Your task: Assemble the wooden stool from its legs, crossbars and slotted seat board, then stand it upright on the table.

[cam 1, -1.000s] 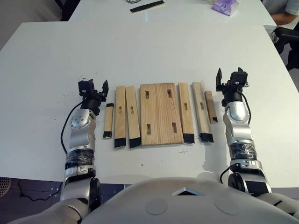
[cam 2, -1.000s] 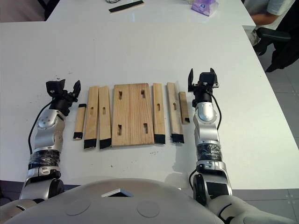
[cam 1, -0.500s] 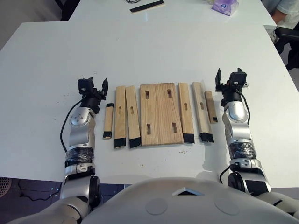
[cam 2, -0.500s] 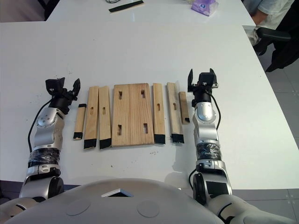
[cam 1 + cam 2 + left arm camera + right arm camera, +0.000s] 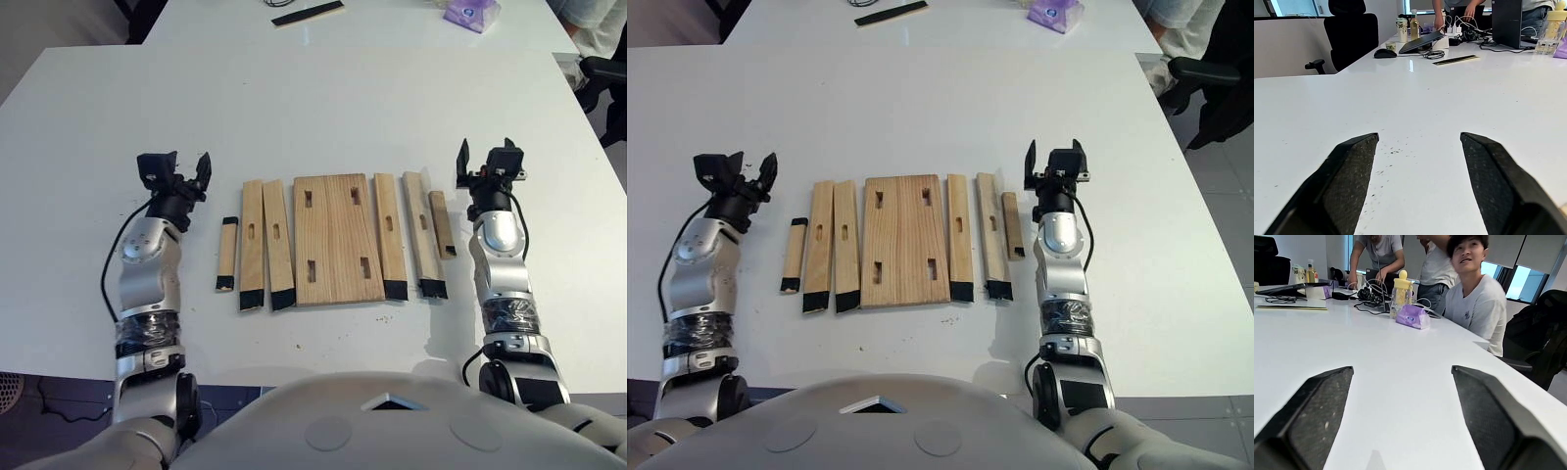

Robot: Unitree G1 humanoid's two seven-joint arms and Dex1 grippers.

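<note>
The slotted seat board [image 5: 336, 238] lies flat at the middle of the white table [image 5: 313, 108]. Left of it lie two long slotted legs [image 5: 265, 243] and a short crossbar [image 5: 227, 254]; right of it lie two more legs [image 5: 406, 233] and a short crossbar [image 5: 441, 223]. The legs and crossbars have black ends. My left gripper [image 5: 174, 166] hovers open above the table, left of and apart from the left crossbar. My right gripper [image 5: 488, 157] hovers open just right of the right crossbar, holding nothing. Both pairs of black fingers [image 5: 1347, 166] [image 5: 1317, 401] stand wide apart over bare tabletop.
A black strip [image 5: 308, 13] and a purple packet [image 5: 471, 13] lie on the far table. A laptop, a mouse, bottles and cables [image 5: 1422, 41] stand there too. Dark specks dot the table near my left gripper. The table's right edge runs close to my right arm.
My left arm has swung outward to the left, carrying its open gripper away from the short crossbar. My right gripper has barely moved. The wooden pieces have not moved.
</note>
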